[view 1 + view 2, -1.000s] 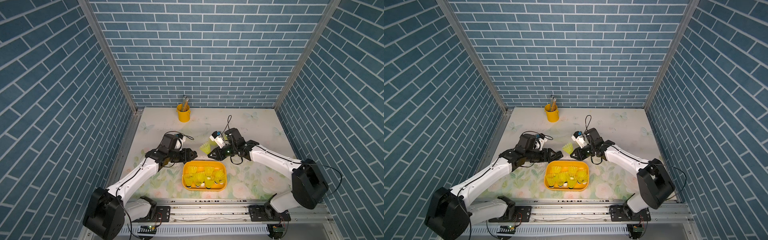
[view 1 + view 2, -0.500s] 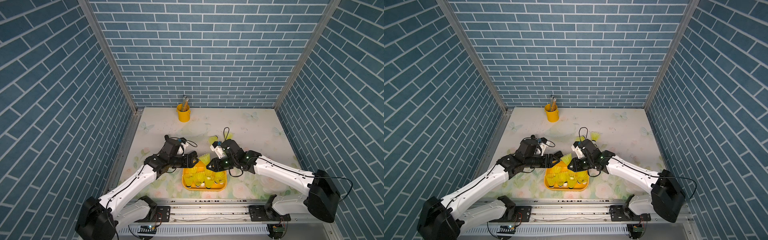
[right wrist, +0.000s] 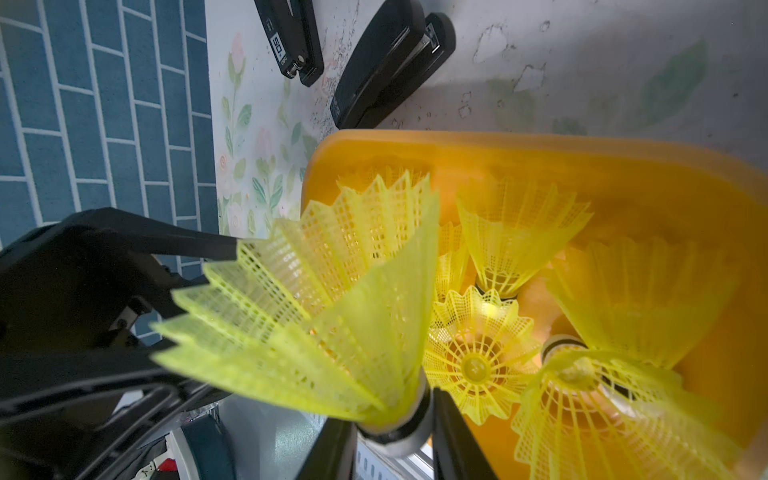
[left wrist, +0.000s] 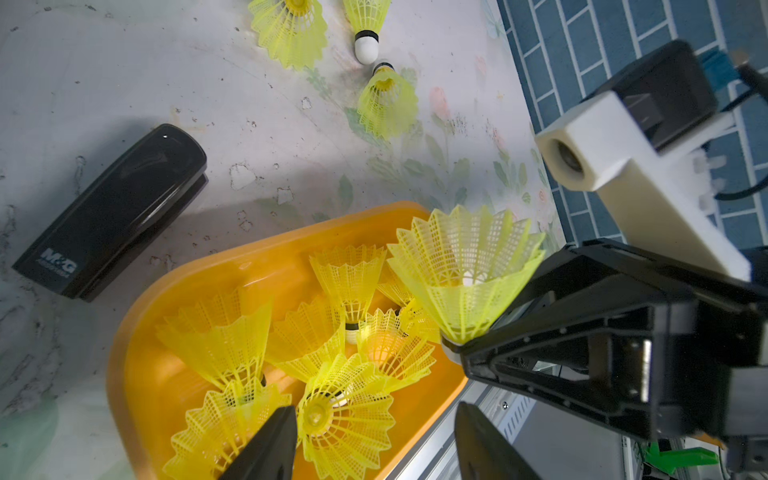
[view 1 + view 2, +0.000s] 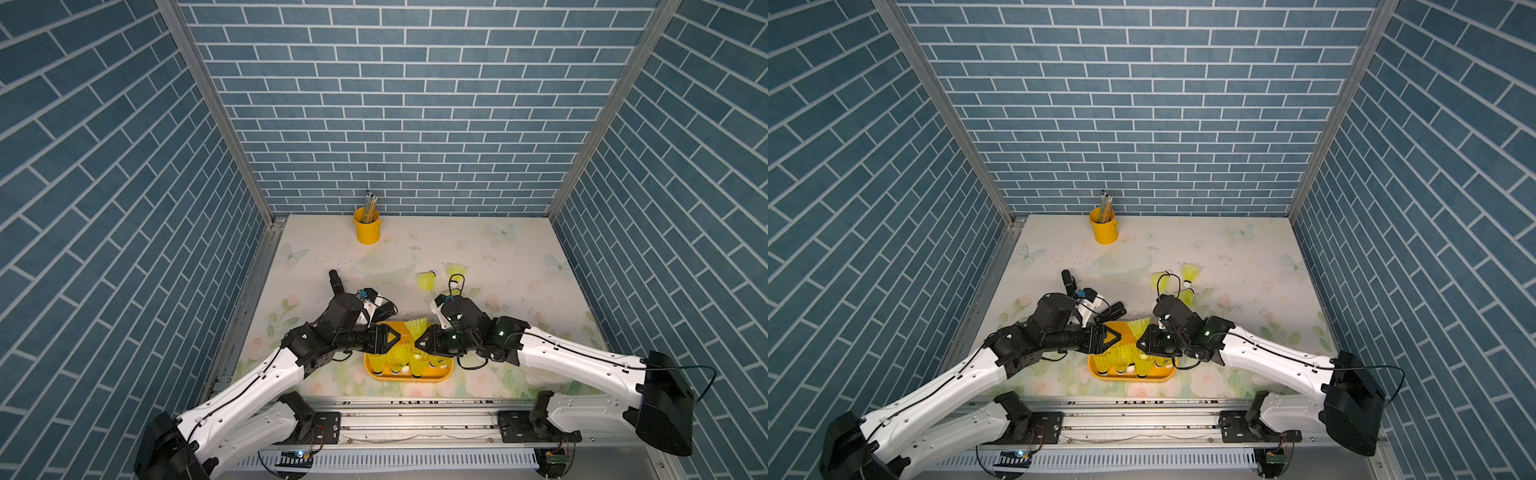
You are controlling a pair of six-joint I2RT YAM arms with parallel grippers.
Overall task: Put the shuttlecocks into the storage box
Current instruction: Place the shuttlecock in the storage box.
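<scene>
Spanning the whole floor is the flowery table, and near its front edge sits the orange box, with both arms meeting right over it! The left gripper hovers above the box's left end, jaws spread, nothing between them. The right gripper has its jaws pinching the white tip of one shuttlecock, skirt up, over the back of the box. Two black staplers lie just behind the box's left corner, and a yellow pencil bucket stands by the back wall. Several shuttlecocks stand packed inside the box, and three loose ones lie on the table behind the right gripper.
</scene>
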